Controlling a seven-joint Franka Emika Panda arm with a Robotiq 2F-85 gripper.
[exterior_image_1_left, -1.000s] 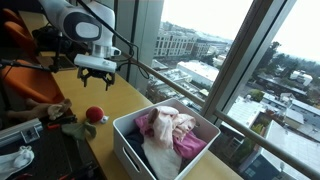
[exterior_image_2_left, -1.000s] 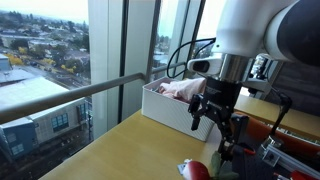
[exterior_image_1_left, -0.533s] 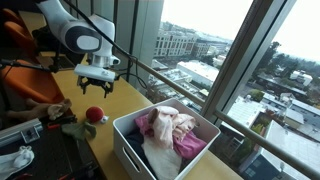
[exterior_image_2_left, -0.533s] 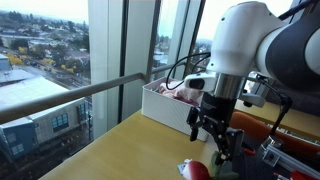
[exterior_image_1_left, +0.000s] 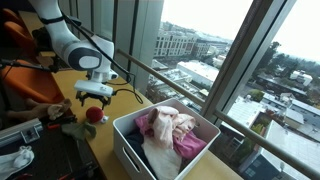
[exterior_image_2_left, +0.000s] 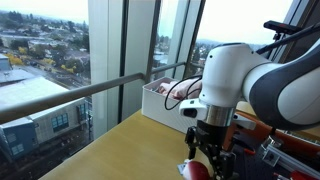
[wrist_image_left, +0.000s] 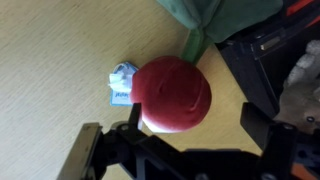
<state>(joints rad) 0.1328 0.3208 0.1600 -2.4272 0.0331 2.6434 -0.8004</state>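
- Hovering just over the red ball (exterior_image_1_left: 93, 114) of a plush radish, the hand (exterior_image_1_left: 93, 99) has its jaws spread wide and holds nothing.
- In the wrist view the hand (wrist_image_left: 182, 155) comes in from 6 o'clock. Its fingers (wrist_image_left: 93, 150) stand at about 7 and 5 o'clock, with the ball (wrist_image_left: 172, 95) nearer the left one, which overlaps its edge.
- Whether the fingertips touch the top of the ball cannot be told from any view.
- In an exterior view the hand (exterior_image_2_left: 207, 158) hides part of the ball (exterior_image_2_left: 197, 171), which shows at its 7 o'clock near the bottom edge.
- The ball lies on a wooden table (exterior_image_1_left: 130, 105), also seen as bare wood in the wrist view (wrist_image_left: 50, 60).
- A small white-and-blue tag (wrist_image_left: 122, 83) lies flat on the table, touching the ball at its 9 o'clock.
- The radish's green leafy top lies at the ball's 12 o'clock in the wrist view, the stem reaching down to it. In an exterior view the leafy top (exterior_image_1_left: 75, 128) lies at the ball's 8 o'clock.
- A black thing (wrist_image_left: 262, 60) fills the wrist view at 3 o'clock, just beside the ball.
- A white bin (exterior_image_1_left: 128, 150) stands on the table at the ball's 4 o'clock, well apart, piled with pink and white clothes (exterior_image_1_left: 165, 132).
- The bin (exterior_image_2_left: 160, 103) stands against the window (exterior_image_2_left: 60, 60), at the hand's 10 o'clock.
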